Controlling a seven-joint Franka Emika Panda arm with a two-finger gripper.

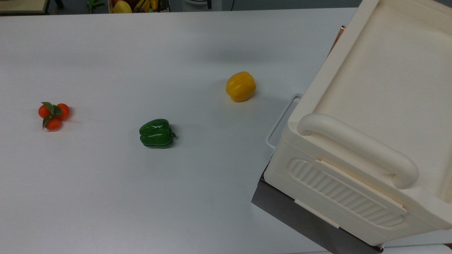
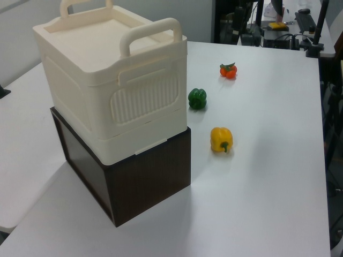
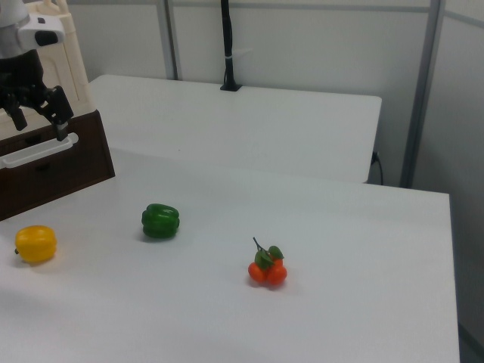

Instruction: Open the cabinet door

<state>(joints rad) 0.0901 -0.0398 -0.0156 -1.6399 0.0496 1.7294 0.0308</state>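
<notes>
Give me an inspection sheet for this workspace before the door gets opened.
Surface: white table, no spills seen.
Job's things: dark brown cabinet with a cream box on top; cabinet door seen from the front with its white handle.
Clutter: yellow pepper, green pepper, small orange fruit cluster, all apart from the cabinet.
Grippers: tool open, high above the table, away from the white handle.
Cables: nothing seen on the table.
Surroundings: second white table; fruit basket.
</notes>
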